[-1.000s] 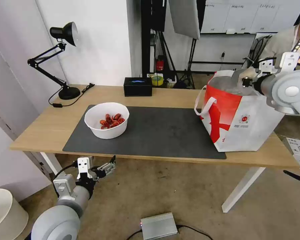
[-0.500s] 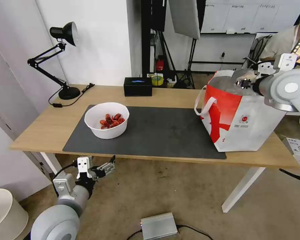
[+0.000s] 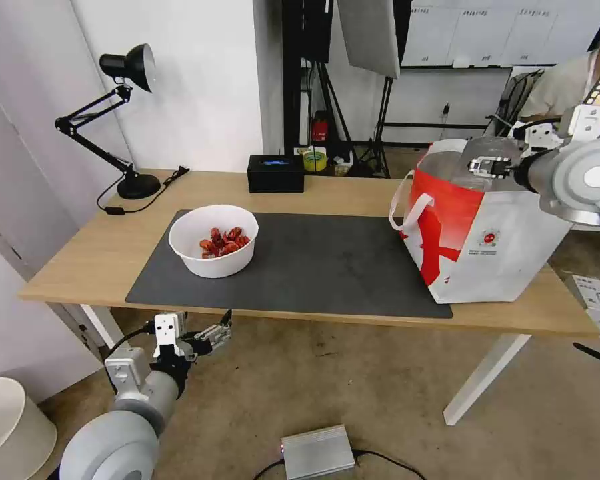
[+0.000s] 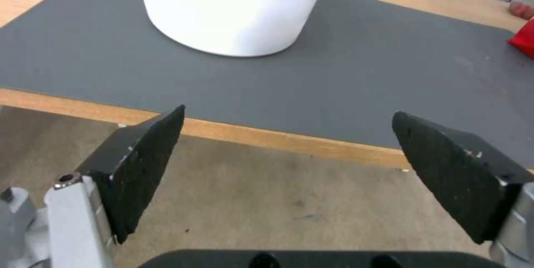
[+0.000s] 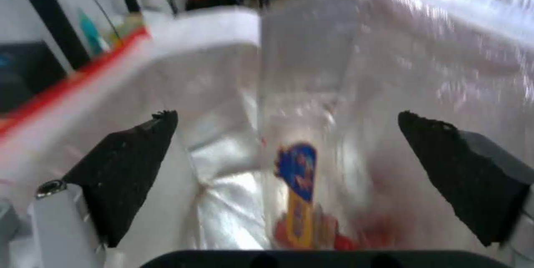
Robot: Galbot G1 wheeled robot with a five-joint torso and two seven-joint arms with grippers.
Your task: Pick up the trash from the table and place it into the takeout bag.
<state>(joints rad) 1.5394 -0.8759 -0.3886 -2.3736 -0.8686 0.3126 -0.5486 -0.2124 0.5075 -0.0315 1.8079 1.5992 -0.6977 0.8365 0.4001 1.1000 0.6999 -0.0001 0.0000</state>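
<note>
The white bowl of red crawfish shells sits on the left of the dark grey mat on the table. The takeout bag stands at the table's right end, its foil lining showing. My right gripper hovers open over the bag's mouth. A clear plastic clamshell with red bits lies inside the bag beyond its fingers. My left gripper hangs open in front of the table's front edge. In the left wrist view it faces the bowl.
A black desk lamp and a black tissue box stand along the table's back. On the floor are a metal box, a white bin at the left and a carton at the right.
My right gripper has turned and shifted slightly over the bag's mouth. The left arm and the bowl have not moved.
</note>
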